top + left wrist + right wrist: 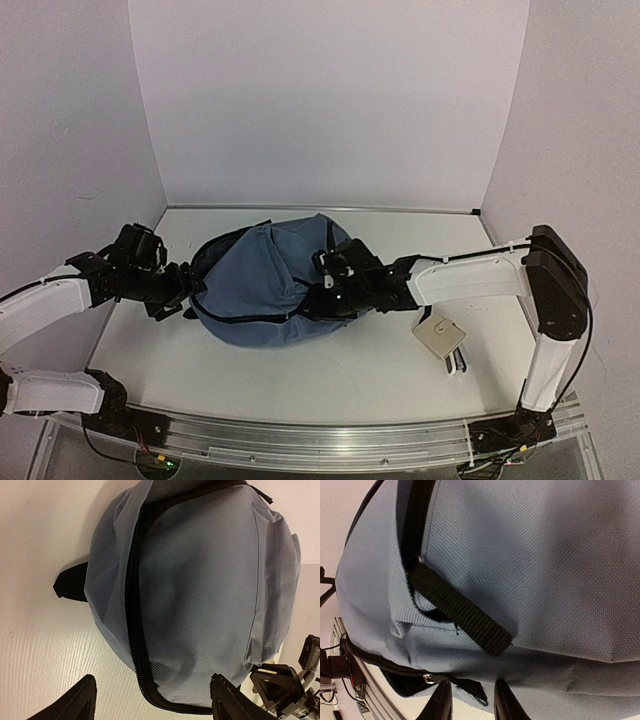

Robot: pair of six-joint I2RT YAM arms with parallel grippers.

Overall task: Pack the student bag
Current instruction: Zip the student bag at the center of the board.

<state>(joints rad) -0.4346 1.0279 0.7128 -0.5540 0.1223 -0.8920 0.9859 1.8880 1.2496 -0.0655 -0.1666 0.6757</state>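
Observation:
The slate-blue student bag (265, 280) lies on its side mid-table, between both arms. My left gripper (192, 290) is at its left end, jaws wide open. In the left wrist view the left gripper (155, 707) straddles the bag's (200, 580) rounded edge and dark zipper line (134, 630) without touching. My right gripper (325, 285) presses in at the bag's right side. In the right wrist view, the right gripper (472, 705) has its fingers narrowly apart, with the black zipper pull tab (472, 687) lying between them. A black webbing strap (460, 610) crosses the fabric above.
A beige square item (440, 335) lies right of the bag, under the right arm, with a small white and black object (457, 362) beside it. Another black strap end (70, 582) sticks out on the bag's far side. A metal rail (350, 440) runs along the table's near edge.

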